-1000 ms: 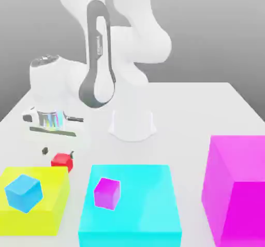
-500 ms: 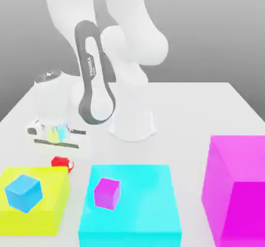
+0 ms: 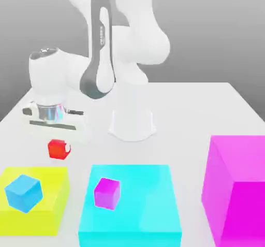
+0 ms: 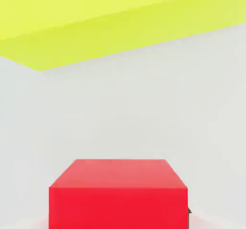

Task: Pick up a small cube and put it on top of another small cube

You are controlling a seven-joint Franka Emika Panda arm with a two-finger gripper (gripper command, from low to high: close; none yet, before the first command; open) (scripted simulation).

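Exterior view shows you the small red cube [image 3: 58,148] hanging just under the hand, clear of the white table [image 3: 196,111], beside the back edge of the yellow block [image 3: 49,181]. The gripper [image 3: 60,148] is clenched on it; a dark fingertip [image 3: 69,147] peeks out at the cube's side. In the hand view the red cube [image 4: 117,192] sits close under the camera, with the yellow block's [image 4: 96,17] edge beyond it.

Judge the cube as rigid, light and smooth-faced: it should not deform, but it could slip or twist if the grip sits off centre. Flat opposite faces, held mid-height, are the place to pinch. The small magenta cube [image 3: 107,192] rests on the cyan block [image 3: 145,209], well apart from the red one, and offers you only a small top.

The red cube hides most of the fingers, so you cannot check how squarely they sit. Its underside is hidden too. The huge magenta block [image 3: 238,189] is cut off at the exterior view's right.
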